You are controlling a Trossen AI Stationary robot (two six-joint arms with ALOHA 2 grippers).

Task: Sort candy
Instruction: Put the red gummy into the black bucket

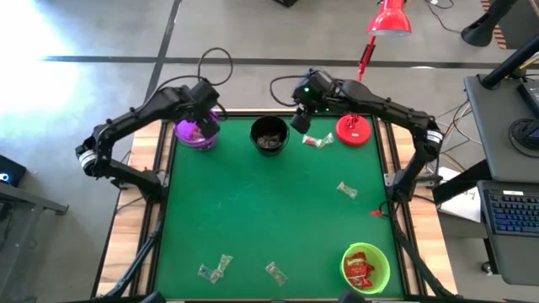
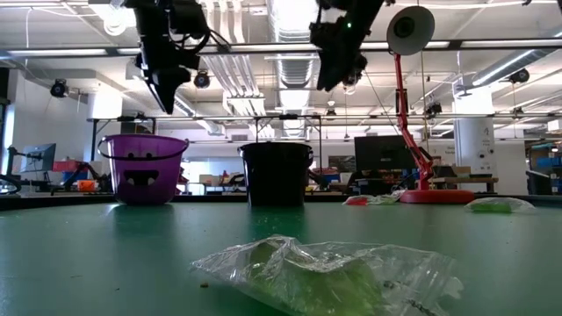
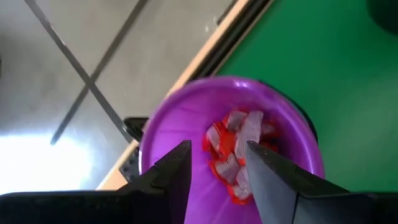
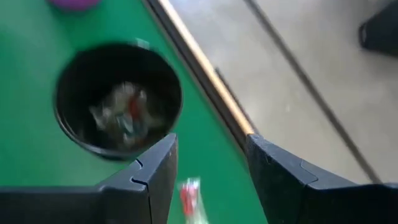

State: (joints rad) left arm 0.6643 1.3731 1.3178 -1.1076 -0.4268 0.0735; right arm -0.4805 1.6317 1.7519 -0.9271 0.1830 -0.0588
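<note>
1. We see the left gripper (image 3: 217,171) above the purple bowl (image 1: 197,135), its fingers apart with a narrow gap and nothing between them.
2. Red and white candy (image 3: 235,149) lies inside this bowl.
3. The right gripper (image 4: 208,171) hangs beside the black bowl (image 1: 269,135), fingers partly apart and empty.
4. More wrapped candy (image 1: 347,190) lies scattered on the green table (image 1: 253,219), and some red pieces are in the green bowl (image 1: 365,268).

Both arms are dark, slender and jointed, with black cables looping off their far ends. The right arm (image 1: 370,105) shows a small green light near its wrist.
</note>
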